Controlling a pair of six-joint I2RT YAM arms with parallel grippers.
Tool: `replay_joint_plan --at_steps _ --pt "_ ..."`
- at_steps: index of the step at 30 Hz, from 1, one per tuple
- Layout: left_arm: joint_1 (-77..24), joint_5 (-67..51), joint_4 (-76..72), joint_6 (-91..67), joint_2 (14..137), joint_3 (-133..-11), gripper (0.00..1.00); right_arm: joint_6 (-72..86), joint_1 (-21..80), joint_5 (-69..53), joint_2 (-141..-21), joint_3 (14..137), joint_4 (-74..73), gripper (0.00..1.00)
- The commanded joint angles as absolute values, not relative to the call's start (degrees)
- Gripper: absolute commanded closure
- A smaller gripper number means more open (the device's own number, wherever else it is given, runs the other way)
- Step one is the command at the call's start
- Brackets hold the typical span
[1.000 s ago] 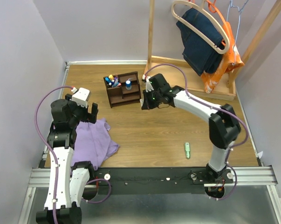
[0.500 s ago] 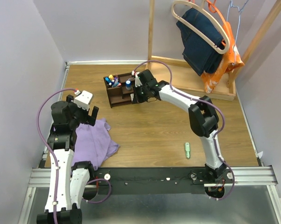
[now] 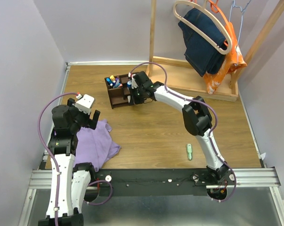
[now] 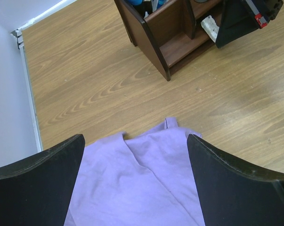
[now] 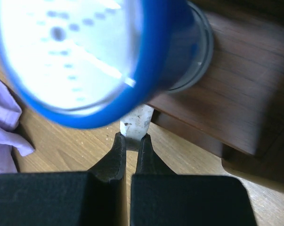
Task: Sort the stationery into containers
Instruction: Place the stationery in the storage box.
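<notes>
Wooden table (image 3: 151, 127): a purple cloth (image 3: 92, 143) lies at near left, below the left gripper (image 4: 134, 141), whose fingers are spread wide and hold nothing. The dark organiser (image 3: 119, 92) stands mid-rear with pens (image 3: 114, 81) upright in its back-left compartment. The right gripper (image 5: 132, 137) is at the organiser's front, just below the blue-capped cylinder (image 5: 85, 56), its fingers pinched narrow on a white piece (image 5: 136, 123). A pale green piece (image 3: 189, 151) lies well apart, near right.
</notes>
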State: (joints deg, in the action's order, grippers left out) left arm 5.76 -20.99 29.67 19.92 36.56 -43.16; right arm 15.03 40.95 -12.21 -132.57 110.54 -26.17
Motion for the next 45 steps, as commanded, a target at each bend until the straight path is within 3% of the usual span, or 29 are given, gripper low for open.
replay_joint_plan --at_steps 1,18,42,44,45 --pt "5.4 -20.0 30.1 20.0 35.5 -42.4 0.01 15.8 41.4 -11.8 -134.5 113.7 -27.0 0.99" --pt "5.4 -20.7 28.8 17.6 35.2 -41.0 0.01 17.1 41.4 -12.7 -134.0 119.8 -29.4 0.99" --pt "5.4 -21.9 29.0 17.7 35.1 -40.3 0.01 18.0 42.8 -4.0 -137.5 123.0 -24.4 0.98" --pt "5.4 -22.0 29.0 17.6 35.0 -40.3 0.01 17.9 43.1 -3.5 -137.7 123.2 -24.3 0.95" --pt "5.4 -22.1 28.9 17.7 34.9 -40.3 0.01 17.9 43.2 -3.3 -137.8 123.2 -24.3 0.88"
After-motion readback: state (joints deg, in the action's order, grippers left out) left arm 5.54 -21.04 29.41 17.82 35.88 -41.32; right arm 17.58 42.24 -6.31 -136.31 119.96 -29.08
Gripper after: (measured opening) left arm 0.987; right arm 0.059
